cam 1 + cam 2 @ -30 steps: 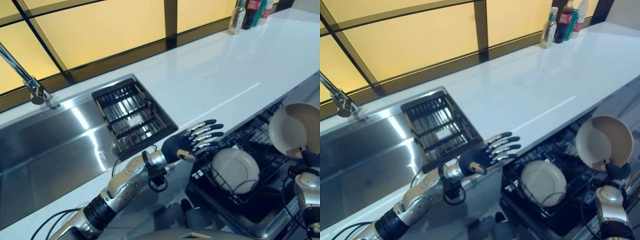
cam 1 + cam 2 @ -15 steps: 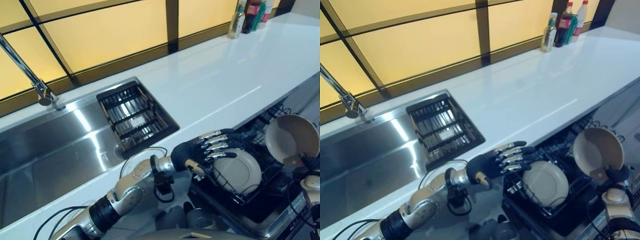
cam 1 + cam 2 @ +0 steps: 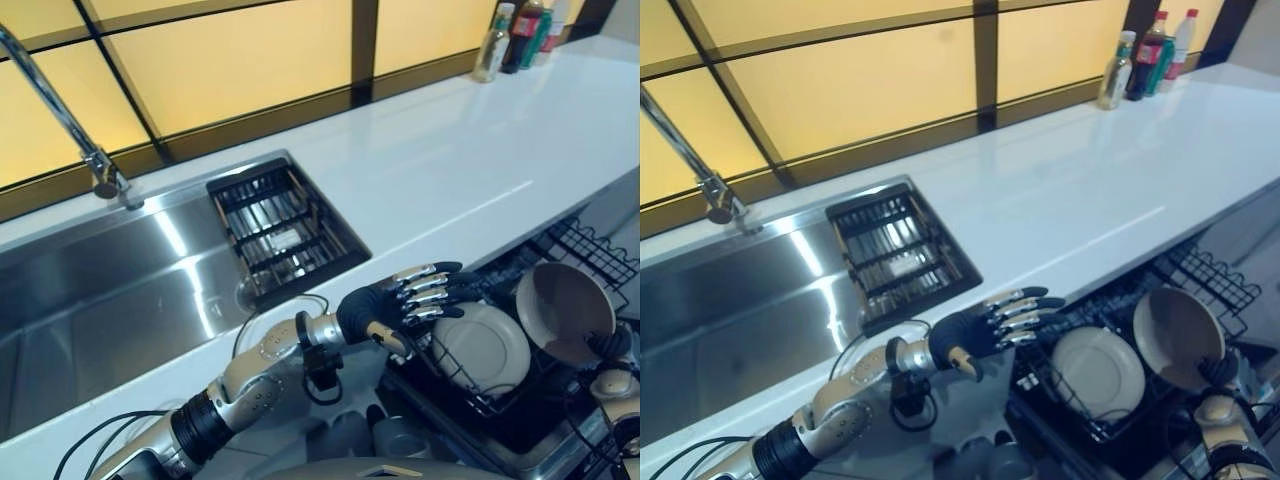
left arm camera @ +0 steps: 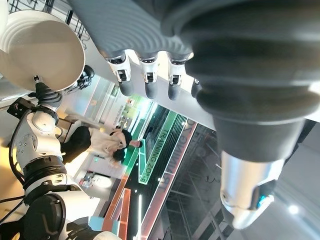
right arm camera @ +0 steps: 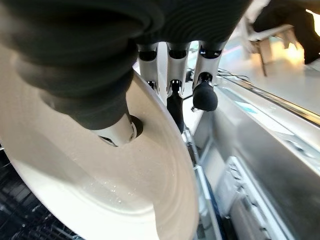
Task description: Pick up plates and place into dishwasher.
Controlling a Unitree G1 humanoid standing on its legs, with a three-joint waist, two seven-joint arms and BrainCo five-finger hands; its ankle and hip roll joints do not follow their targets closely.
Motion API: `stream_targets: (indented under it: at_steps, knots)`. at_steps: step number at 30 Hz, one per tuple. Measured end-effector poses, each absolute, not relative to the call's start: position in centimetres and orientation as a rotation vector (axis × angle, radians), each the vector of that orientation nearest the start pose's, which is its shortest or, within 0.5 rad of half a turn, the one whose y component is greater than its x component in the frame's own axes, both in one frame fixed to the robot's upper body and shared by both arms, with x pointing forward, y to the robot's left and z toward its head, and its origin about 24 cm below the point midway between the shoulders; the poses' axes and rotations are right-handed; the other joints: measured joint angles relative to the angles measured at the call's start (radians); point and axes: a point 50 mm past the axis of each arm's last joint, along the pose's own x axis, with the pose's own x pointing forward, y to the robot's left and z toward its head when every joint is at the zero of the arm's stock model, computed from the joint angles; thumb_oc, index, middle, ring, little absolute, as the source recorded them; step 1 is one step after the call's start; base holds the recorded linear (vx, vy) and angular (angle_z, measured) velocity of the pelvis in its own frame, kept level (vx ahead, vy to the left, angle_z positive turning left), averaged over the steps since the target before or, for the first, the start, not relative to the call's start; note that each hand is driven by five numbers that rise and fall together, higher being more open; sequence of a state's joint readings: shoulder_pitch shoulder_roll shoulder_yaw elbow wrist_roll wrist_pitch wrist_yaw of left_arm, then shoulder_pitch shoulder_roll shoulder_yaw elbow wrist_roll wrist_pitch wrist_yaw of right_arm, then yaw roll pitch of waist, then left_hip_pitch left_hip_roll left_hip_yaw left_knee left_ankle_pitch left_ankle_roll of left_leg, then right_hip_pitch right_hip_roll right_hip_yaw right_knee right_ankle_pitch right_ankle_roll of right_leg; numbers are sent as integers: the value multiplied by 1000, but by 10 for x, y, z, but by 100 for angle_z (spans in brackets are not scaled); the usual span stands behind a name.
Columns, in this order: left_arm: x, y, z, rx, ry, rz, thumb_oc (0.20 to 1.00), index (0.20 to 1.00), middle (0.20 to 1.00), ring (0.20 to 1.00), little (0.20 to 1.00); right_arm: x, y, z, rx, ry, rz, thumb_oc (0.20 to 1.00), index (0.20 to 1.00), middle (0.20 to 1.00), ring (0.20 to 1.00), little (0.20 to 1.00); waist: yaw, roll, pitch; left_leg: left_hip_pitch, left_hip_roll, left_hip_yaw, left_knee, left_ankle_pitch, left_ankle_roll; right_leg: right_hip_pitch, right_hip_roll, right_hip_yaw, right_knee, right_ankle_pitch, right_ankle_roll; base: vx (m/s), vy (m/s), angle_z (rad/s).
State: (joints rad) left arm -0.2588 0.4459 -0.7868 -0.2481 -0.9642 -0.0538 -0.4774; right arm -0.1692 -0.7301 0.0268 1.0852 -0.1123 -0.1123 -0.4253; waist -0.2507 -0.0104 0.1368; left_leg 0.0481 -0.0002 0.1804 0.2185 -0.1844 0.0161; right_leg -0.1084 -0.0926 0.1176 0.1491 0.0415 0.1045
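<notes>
The right hand [image 3: 1217,372] pinches a cream plate [image 3: 1178,337] by its lower edge, and the plate has come down since a second ago to sit just above the dishwasher rack [image 3: 560,300]. The left hand [image 3: 395,304], fingers [image 3: 430,283] spread, has moved over the rack's near edge beside a racked plate [image 3: 485,347]. Only seating and release appear to remain.

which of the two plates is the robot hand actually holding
The tan plate on the right, pinched by the right robot hand above the rack. The white plate already stands slotted in it.
</notes>
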Motion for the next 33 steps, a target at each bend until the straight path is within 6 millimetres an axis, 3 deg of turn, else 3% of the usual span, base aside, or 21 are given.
stream_targets:
  at_steps: [15,19,27,33]
  knots:
    - [191,34,91,-477,30,-1387,1000,1000,1000,1000,1000,198,-407,-1,-1200,601,-745,200,200,200,200,200,31,-21,39,-116,0,-39,165,-58,25,-35,-19,-26,26,3,13,-14,-37,7]
    - [190,35,90,-473,31,-1401,1000,1000,1000,1000,1000,192,-410,-5,-1209,650,-745,200,200,200,200,200,48,-20,40,-119,-2,-41,168,-59,28,-34,-22,-28,25,3,15,-3,0,2]
    - [186,33,88,-477,34,-1419,1000,1000,1000,1000,1000,197,-397,-18,-1172,695,-646,200,200,200,200,200,49,-13,38,-129,-4,-48,182,-61,28,-34,-25,-36,27,3,16,-7,-1,2]
    - [185,33,87,-478,36,-1427,1000,1000,1000,1000,1000,199,-397,-20,-1127,737,-669,200,200,200,200,200,51,-11,36,-128,-2,-54,186,-61,28,-29,-25,-42,28,3,15,5,-7,2]
